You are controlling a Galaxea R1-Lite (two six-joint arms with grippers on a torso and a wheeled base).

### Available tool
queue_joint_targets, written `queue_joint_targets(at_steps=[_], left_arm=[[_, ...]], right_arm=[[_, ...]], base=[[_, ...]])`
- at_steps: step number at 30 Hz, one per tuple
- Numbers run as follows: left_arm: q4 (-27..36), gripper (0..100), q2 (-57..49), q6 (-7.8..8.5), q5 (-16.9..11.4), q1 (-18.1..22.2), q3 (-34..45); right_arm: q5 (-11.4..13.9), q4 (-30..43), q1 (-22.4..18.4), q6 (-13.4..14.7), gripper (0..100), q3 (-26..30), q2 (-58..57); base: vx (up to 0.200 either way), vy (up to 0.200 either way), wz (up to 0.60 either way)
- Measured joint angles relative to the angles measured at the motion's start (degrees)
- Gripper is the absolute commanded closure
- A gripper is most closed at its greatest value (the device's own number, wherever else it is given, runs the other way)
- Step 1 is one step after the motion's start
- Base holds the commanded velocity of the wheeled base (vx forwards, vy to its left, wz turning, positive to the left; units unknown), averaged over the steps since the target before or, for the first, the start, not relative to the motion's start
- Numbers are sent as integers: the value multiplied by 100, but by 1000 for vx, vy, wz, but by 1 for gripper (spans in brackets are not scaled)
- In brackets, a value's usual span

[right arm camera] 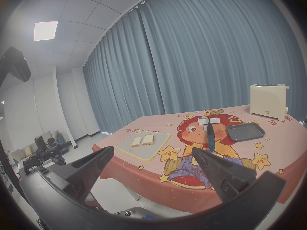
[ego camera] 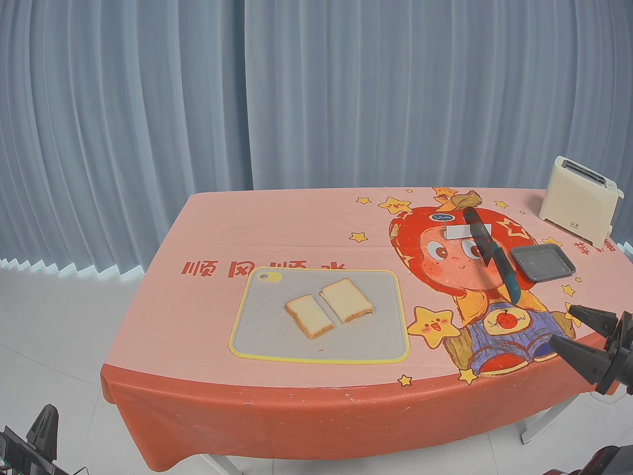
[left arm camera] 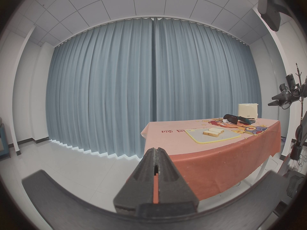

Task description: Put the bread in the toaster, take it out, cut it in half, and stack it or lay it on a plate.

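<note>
Left hand (left arm camera: 156, 154): clenched, fingers pressed flat together, holding nothing, low and off the bench's (ego camera: 277, 229) near left corner, well apart from everything on it.

Tablecloth (ego camera: 217, 397): one, salmon-pink, hanging over the near edge. It carried a row of red characters by the cutting board, a large cartoon girl on the right half, and scattered yellow stars. The lettering was not read.

Cutting board (ego camera: 264, 341): one, grey with a yellow rim and a hang-hole at its far left corner, left of centre.

Bread halves: two, both lying flat on the board, one nearer (ego camera: 309, 316), one farther (ego camera: 347, 300), just beside each other. Whether they touched I could not tell.

Knife (ego camera: 493, 255): one, dark blade and teal handle, lying over the cartoon face, its blade end on a small white block (ego camera: 455, 232).

Tray (ego camera: 542, 262): one, dark grey, rectangular, just right of the knife.

Toaster (ego camera: 580, 200): one, cream, at the far right corner, with a small dark label low on its side, too small to read.

Right hand (ego camera: 562, 325): released, fingers spread wide, grasping nothing, at the near right edge.
</note>
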Motion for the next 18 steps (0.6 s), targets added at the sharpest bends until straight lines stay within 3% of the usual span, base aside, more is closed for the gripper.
queue_joint_targets(at_steps=[6, 13, 18], left_arm=[[0, 100, 0, 0, 0, 6, 0], [0, 100, 0, 0, 2, 0, 0], [0, 100, 0, 0, 2, 0, 0]], right_arm=[[-239, 5, 391, -11, 0, -485, 603], [-1241, -6, 1069, -16, 0, -1246, 1641], [-1609, -6, 1402, -16, 0, -1880, 2450]], base=[[0, 0, 0], [0, 0, 0], [0, 0, 0]])
